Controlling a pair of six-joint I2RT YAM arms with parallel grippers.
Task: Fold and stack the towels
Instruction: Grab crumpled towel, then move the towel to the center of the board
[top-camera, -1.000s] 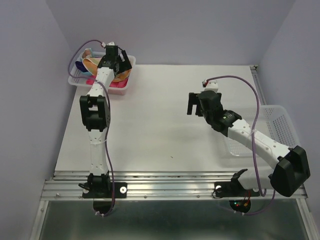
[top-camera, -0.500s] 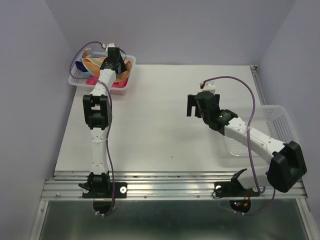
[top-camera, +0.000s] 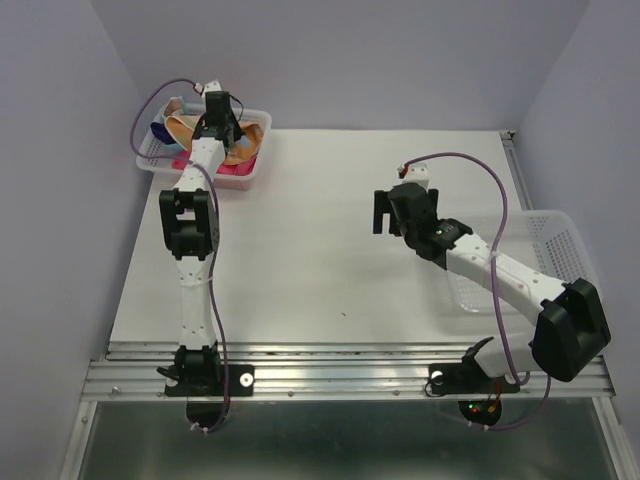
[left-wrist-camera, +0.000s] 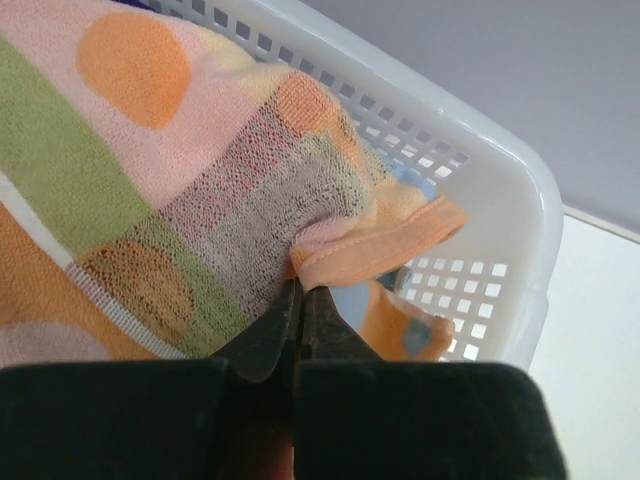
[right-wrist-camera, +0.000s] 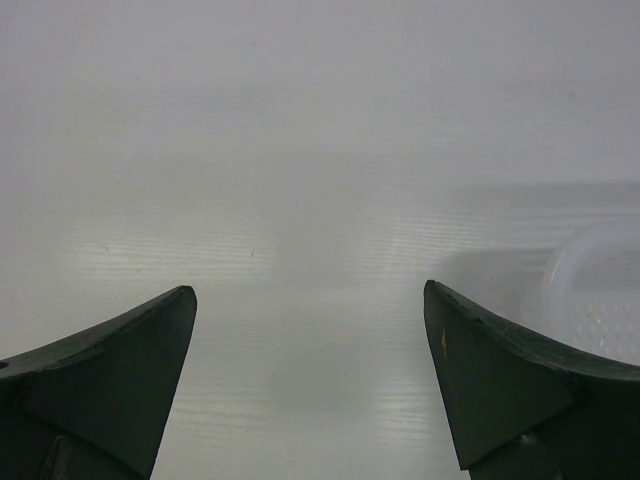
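Several towels lie heaped in a white mesh basket (top-camera: 249, 183) at the table's far left. The orange-yellow patterned towel (left-wrist-camera: 190, 170) is on top, seen from above as a tan band (top-camera: 184, 126). My left gripper (left-wrist-camera: 300, 286) is down in the basket (left-wrist-camera: 505, 190), its jaws shut on a folded orange hem of that towel. From above, the left gripper (top-camera: 219, 119) hides much of the pile. A pink towel (top-camera: 236, 170) and a dark navy one (top-camera: 160, 131) show beside it. My right gripper (top-camera: 386, 212) hangs open over bare table (right-wrist-camera: 310, 150), holding nothing.
A second white mesh basket (top-camera: 562, 248) sits at the table's right edge, under the right forearm; its rounded corner (right-wrist-camera: 598, 290) shows in the right wrist view. Purple walls close in on the left, back and right. A metal rail runs along the near edge (top-camera: 340, 372).
My left gripper has closed on the patterned towel's hem and pushed slightly further back into the basket. The right arm has shifted only a little.
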